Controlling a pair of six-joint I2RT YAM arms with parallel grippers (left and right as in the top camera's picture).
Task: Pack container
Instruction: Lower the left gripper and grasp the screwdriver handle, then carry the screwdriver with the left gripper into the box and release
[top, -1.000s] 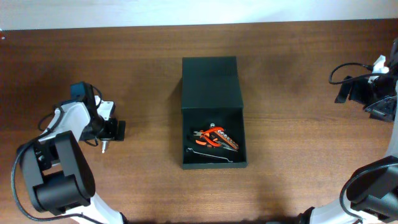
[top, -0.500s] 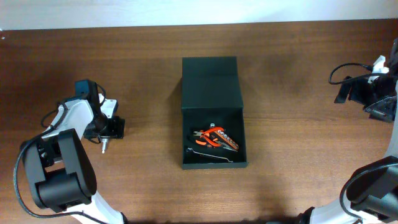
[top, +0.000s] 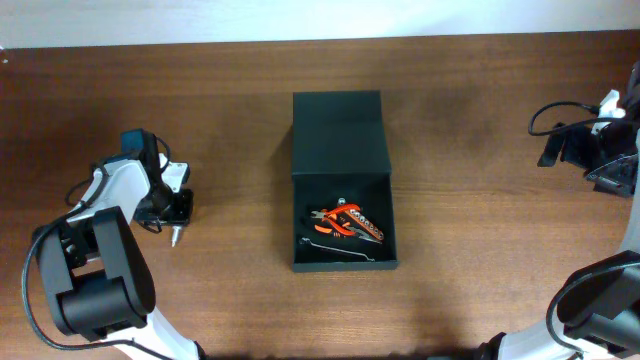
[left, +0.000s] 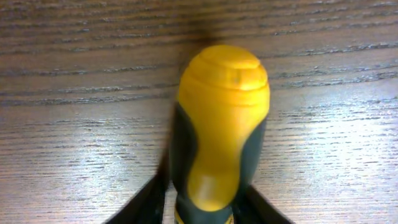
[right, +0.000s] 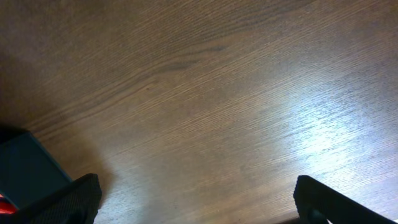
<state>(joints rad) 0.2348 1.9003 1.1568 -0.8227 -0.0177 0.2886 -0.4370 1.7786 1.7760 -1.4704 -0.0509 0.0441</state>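
Note:
The container (top: 342, 266) is a dark box in the middle of the table, its flap lid (top: 340, 130) lying open behind it. Inside lie orange-handled tools (top: 345, 223) and a thin metal key (top: 335, 248). At the left, my left gripper (top: 172, 212) has closed around a screwdriver (top: 174, 236). In the left wrist view its yellow-and-black handle (left: 221, 124) fills the space between the fingers of the left gripper (left: 205, 199). My right gripper (top: 560, 150) hangs open at the far right, well away from the box, with only bare wood between the jaws of the right gripper (right: 198, 193).
A corner of the container (right: 25, 162) shows at the left edge of the right wrist view. A black cable (top: 550, 112) loops by the right arm. The table's far edge (top: 320, 42) meets a white wall.
The left gripper's fingers have drawn in from wide open onto the screwdriver's handle, and it shifted slightly right. The right arm and the box have not moved.

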